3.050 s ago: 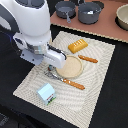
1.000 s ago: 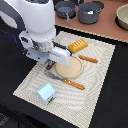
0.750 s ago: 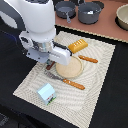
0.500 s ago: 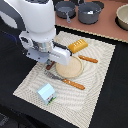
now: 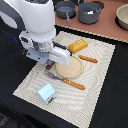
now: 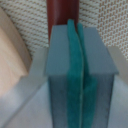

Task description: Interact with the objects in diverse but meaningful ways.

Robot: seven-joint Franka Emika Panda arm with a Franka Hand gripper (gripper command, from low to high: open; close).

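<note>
Fingers [image 6: 75,75]: pressed together above red-brown sausage [image 6: 63,15] | nearby: round plate [image 5: 70,67], carton [image 5: 46,93], bread loaf [image 5: 78,46]

— What does the arm [image 5: 30,17] look like?
— Bulky, rounded white shells with a dark band at the joint, and a grey ring under the wrist.
— And the tool [image 6: 76,60]?
— Two flat blue-grey fingers [image 6: 60,65], each lined with a teal pad [image 6: 75,75], on a pale grey body.
</note>
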